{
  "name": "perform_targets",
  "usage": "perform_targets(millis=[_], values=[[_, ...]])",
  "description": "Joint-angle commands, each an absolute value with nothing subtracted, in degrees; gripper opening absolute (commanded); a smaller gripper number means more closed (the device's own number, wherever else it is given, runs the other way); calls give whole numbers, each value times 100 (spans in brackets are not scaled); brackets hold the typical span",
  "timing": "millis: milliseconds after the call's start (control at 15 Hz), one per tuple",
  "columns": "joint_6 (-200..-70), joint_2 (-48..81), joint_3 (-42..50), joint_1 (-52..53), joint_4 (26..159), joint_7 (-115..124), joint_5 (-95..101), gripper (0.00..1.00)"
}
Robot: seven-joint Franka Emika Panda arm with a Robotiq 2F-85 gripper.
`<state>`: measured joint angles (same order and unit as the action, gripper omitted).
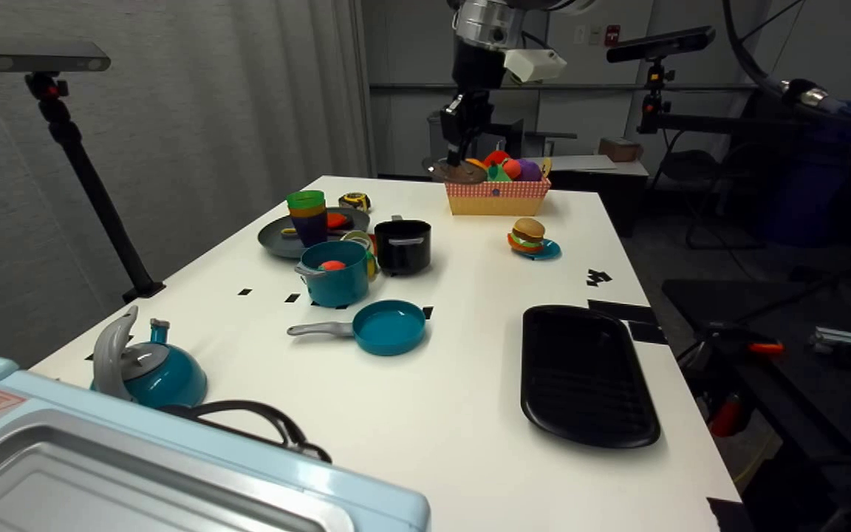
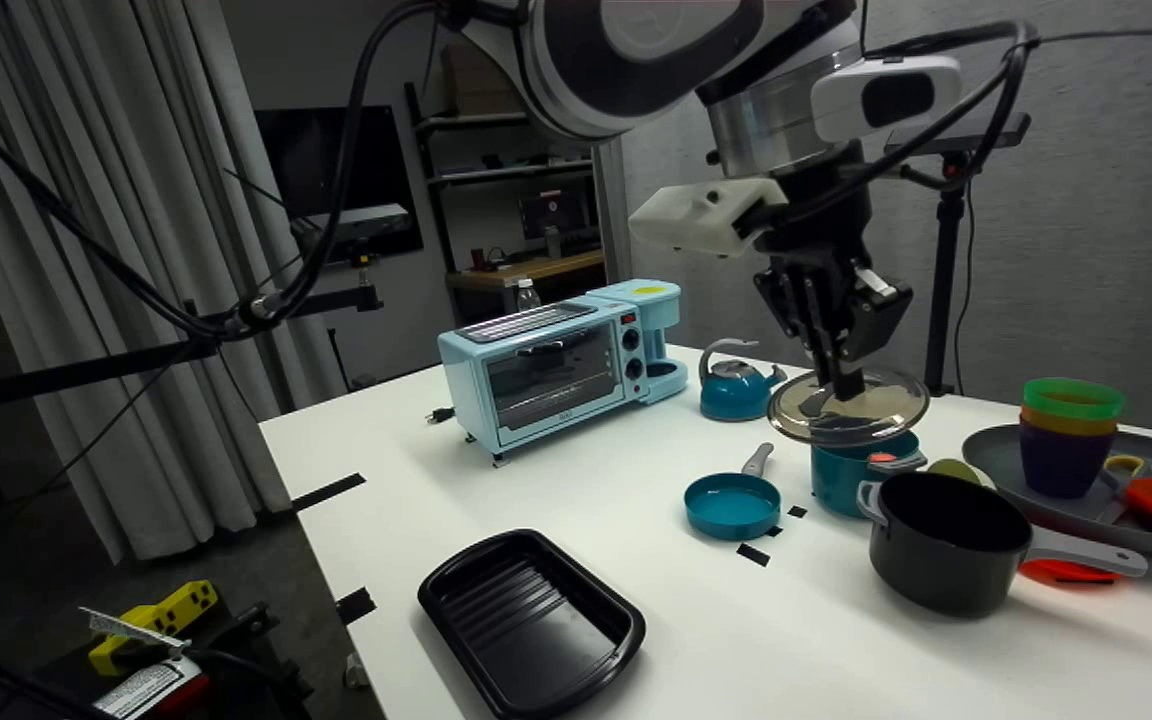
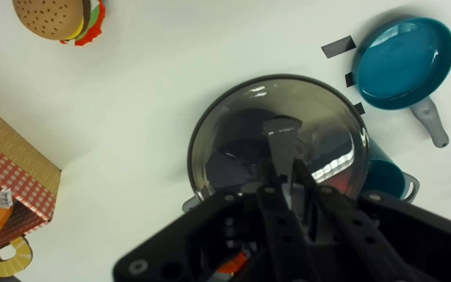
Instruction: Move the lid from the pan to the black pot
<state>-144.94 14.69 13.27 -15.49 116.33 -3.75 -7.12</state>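
Glare streaks the lid (image 3: 311, 113) in the wrist view, the gripper (image 3: 282, 168) dark and blurred.

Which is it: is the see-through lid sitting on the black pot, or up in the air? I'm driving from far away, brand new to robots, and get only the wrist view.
Observer: Up in the air. In both exterior views the lid hangs from the gripper, clear of the black pot.
Operator: Neat! And what's around the little blue pan that my picture leaves out?
Observer: A blue kettle, standing behind the pan in an exterior view.
Operator: Anything colourful I'm missing?
Observer: A stack of cups, green on top and purple at the bottom.
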Motion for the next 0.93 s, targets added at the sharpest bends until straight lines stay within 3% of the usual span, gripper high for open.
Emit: perform_targets(millis=[0,867], values=[[-14329,1396,1150,-1747,11544,-781,-1128,4],[-14661,1465,1282,-1662,11500,-422,-1016,4]])
